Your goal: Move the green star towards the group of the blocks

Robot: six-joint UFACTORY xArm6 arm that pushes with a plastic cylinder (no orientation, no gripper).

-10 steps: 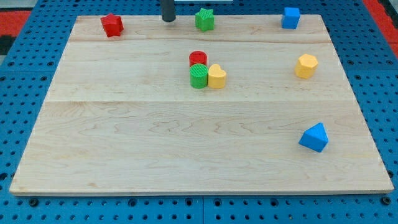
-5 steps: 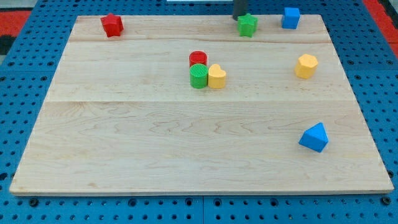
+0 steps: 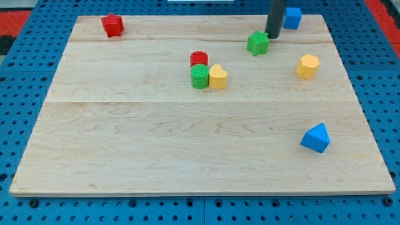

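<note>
The green star (image 3: pixel 257 43) lies on the wooden board (image 3: pixel 156 150) right of the top centre. My tip (image 3: pixel 272 36) stands just to its upper right, touching or nearly touching it. The group sits near the board's middle: a red cylinder (image 3: pixel 199 59), a green cylinder (image 3: pixel 199 76) below it, and a yellow heart-shaped block (image 3: pixel 217 77) touching the green cylinder's right side. The star is up and to the right of the group, about a block's width away from the row's level.
A red block (image 3: pixel 112 25) sits at the top left. A blue cube (image 3: pixel 292 17) sits at the top right, beside the rod. A yellow hexagon (image 3: pixel 307 65) lies at the right. A blue triangular block (image 3: pixel 315 138) lies at the lower right.
The green star moved right along the top edge, then down and slightly right toward the middle. My tip went from left of the star to its upper right.
</note>
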